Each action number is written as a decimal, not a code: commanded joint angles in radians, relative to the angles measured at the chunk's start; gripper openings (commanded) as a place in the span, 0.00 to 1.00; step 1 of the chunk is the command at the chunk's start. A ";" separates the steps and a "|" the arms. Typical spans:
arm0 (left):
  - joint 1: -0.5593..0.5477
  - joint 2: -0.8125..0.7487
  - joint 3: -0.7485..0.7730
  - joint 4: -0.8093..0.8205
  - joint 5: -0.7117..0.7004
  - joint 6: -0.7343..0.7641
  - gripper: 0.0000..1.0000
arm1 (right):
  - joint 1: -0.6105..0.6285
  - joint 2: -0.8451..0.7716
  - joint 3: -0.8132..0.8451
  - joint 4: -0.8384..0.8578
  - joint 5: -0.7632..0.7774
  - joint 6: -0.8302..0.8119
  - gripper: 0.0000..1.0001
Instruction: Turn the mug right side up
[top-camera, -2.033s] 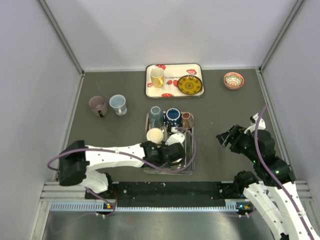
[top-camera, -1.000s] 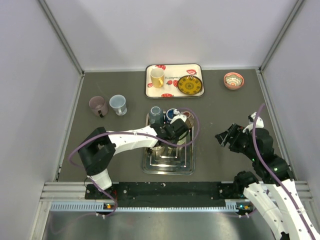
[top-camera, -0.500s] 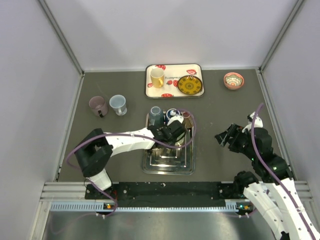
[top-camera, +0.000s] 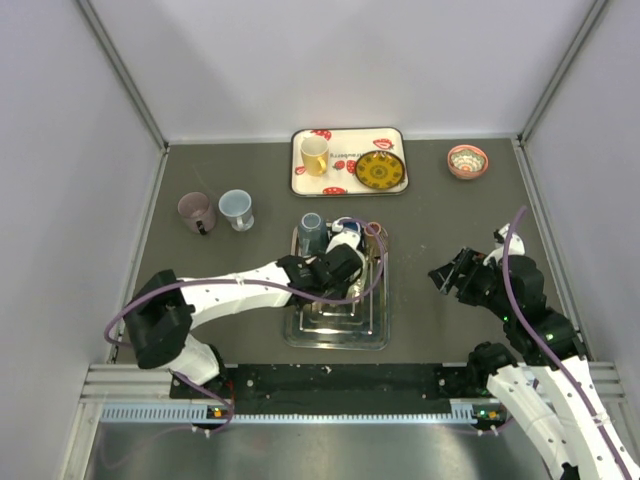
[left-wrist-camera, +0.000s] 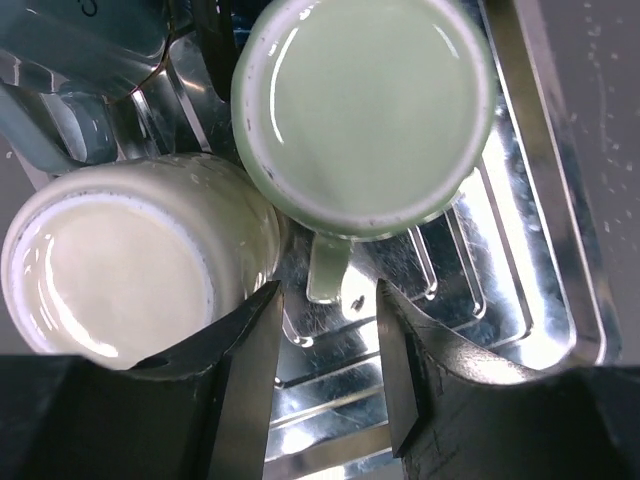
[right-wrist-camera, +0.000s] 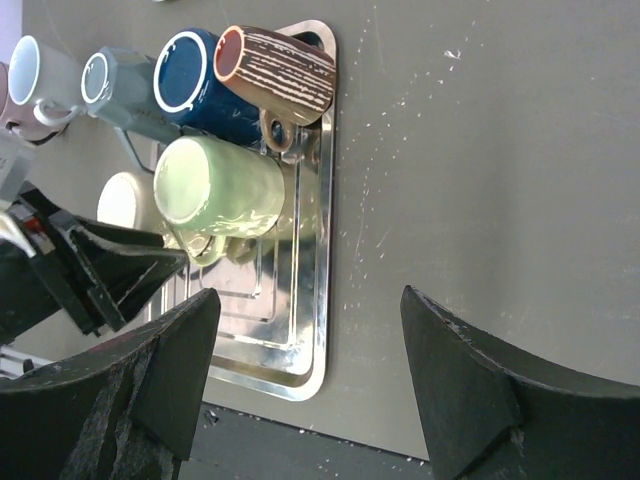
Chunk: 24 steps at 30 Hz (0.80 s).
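The green mug stands in the metal tray, close against the cream mug at its side. In the left wrist cam it shows a round flat face w/ a white ring, turned straight to the lens, so its long axis is upright. I judge this face is the base, i.e. the mug is upside down, but I am not fully sure.

Its handle points directly at the left gripper, and the end just reaches in btw. the tips. The fingers are apart w/ nothing clamped; one is just beside the cream mug.

The right gripper is also spread wide and empty, well off to the right of the tray, so the left arm is much nearer. The next move prob. must back away from the green mug with the fingers open, w/o catching the cream mug.
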 joint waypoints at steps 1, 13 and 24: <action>-0.055 -0.089 0.042 -0.034 -0.038 0.007 0.48 | 0.009 -0.008 0.006 0.041 -0.018 0.008 0.73; 0.060 -0.397 0.033 -0.129 -0.193 0.000 0.99 | 0.009 -0.014 0.009 0.052 -0.044 -0.004 0.73; 0.643 -0.364 0.020 -0.076 0.021 0.034 0.99 | 0.010 0.000 -0.023 0.115 -0.124 -0.058 0.73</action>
